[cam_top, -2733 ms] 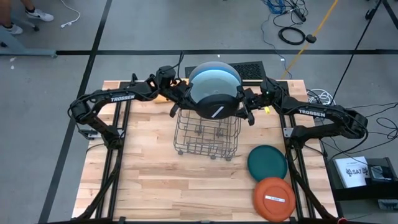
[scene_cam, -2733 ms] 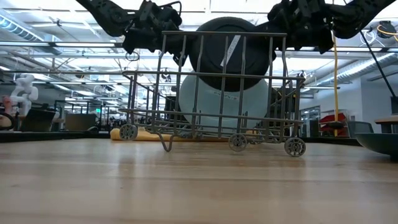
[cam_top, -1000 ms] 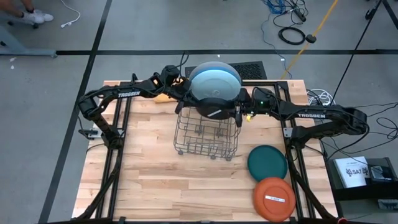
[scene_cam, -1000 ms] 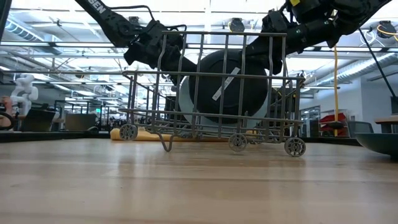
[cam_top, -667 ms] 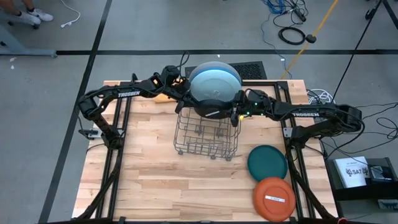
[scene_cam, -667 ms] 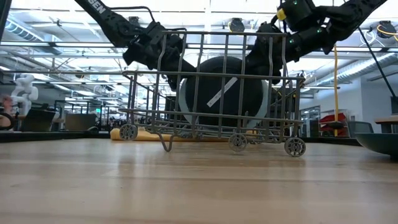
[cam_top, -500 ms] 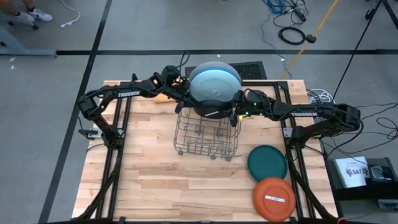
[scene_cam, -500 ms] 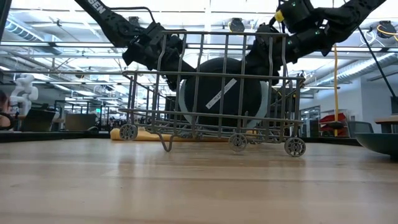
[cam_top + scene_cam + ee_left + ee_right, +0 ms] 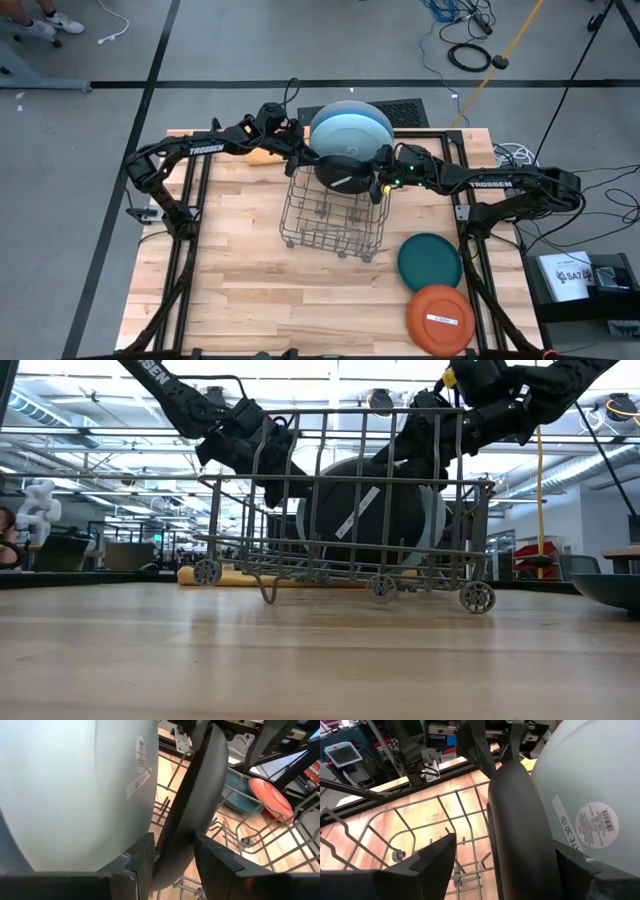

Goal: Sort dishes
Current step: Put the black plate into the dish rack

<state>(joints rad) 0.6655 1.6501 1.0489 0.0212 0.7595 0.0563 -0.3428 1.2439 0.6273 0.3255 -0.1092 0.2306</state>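
Now the wire rack [image 9: 333,212] sits in the middle of the wooden table [image 9: 250,290], a bit toward the far side. There is lots of bare wood near and to the left of it. The near half of the rack has no plates in it.

The black plate [image 9: 344,171] stands on its edge in the far part of the rack. Its flat face points toward the near side and its long way runs left to right. A white sticker strip shows on it. In the low view the black plate [image 9: 367,513] leans a little to the right. Just behind it stands the big blue plate [image 9: 351,126], also on its edge, touching or almost touching it.

The teal plate [image 9: 430,261] lies flat on the table, right of the rack near its near corner. The orange plate [image 9: 441,319] lies flat next to it, closer to the near edge, and the two look like they touch.

The left arm reaches in from the left, stretched out low over the table. The left gripper [image 9: 305,159] is at the left edge of the black plate, with a finger on each side and small gaps, so it is not squeezing. The right arm reaches in from the right. The right gripper [image 9: 381,171] is at the plate's right edge with its fingers spread wide around the rim, not pinching it
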